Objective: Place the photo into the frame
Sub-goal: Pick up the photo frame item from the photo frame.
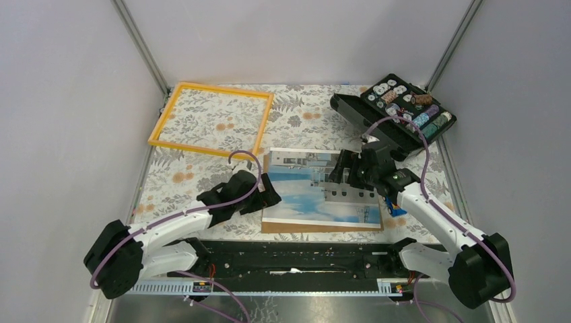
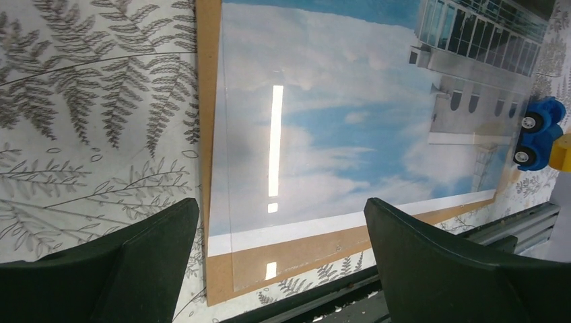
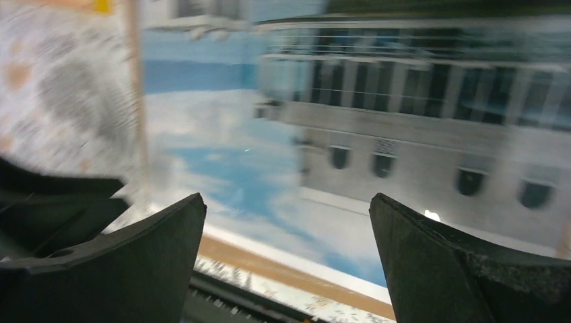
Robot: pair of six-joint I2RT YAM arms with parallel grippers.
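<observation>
Top view, centre: the photo (image 1: 306,195) lies flat on the fern-print cloth (image 1: 303,118), picture side up. You see sky and clouds, with the white building across its upper right part. Brown backing shows as a strip along its lower edge and its left edge.

Upper left of the top view: the frame (image 1: 163,116), thin and orange-yellow, lies flat on the cloth with only cloth inside it. Its lower right corner sits close to the photo's upper left corner, with no overlap. The photo is not in the frame.

Your left gripper (image 1: 267,193) is at the photo's left edge. In its wrist view the jaws are spread wide and hold nothing. The photo's corner and its brown border show between and beyond the fingers.

Your right gripper (image 1: 339,173) hangs over the photo's upper right part, above the building. The jaws are wide apart with nothing between them. Its wrist view is blurred, but the fingers do not touch the print.

Upper right of the top view: an open black case (image 1: 377,128) of small round parts. Just off the photo's right edge is a small blue object (image 2: 537,131), too small to name.
</observation>
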